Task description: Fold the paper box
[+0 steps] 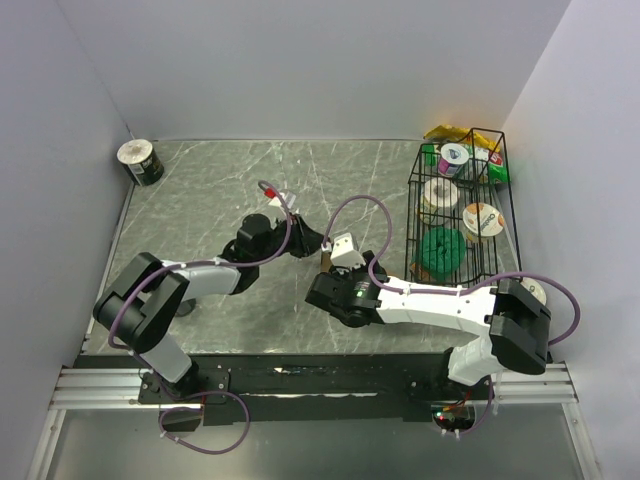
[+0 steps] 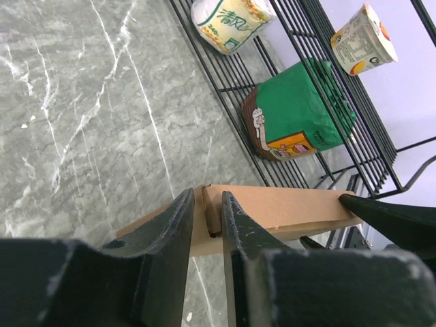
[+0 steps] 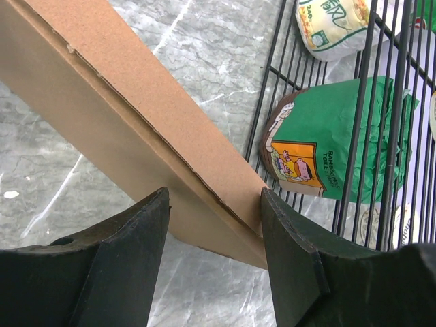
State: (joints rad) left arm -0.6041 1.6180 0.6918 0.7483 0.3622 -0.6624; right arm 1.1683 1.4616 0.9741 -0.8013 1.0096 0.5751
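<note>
**A:** While both claws are on it, how is the paper box [image 2: 286, 204] entered?

**B:** Item: paper box, plain brown, thin and long. Location: mid-table, over the marble top [image 2: 82, 102], just beside the black wire basket [image 2: 238, 82]. Whether it rests on the top or hangs clear: it hangs clear.

**A:** Left gripper [image 2: 208, 204]?

**B:** Fingers pinched on a short upright edge at the box's near end. Long axis: runs straight away from that claw, towards the basket.

**A:** Right gripper [image 3: 214, 197]?

**B:** Fingers set wide, straddling the far end across its width, both tips against the cardboard. Entered as gripping.

**A:** Nearer arm?

**B:** Neither, since each holds one end. Judgement: any coming fold turns on that shared axis, so the claws likely need to move along or about it together, or the sheet may twist.
</note>
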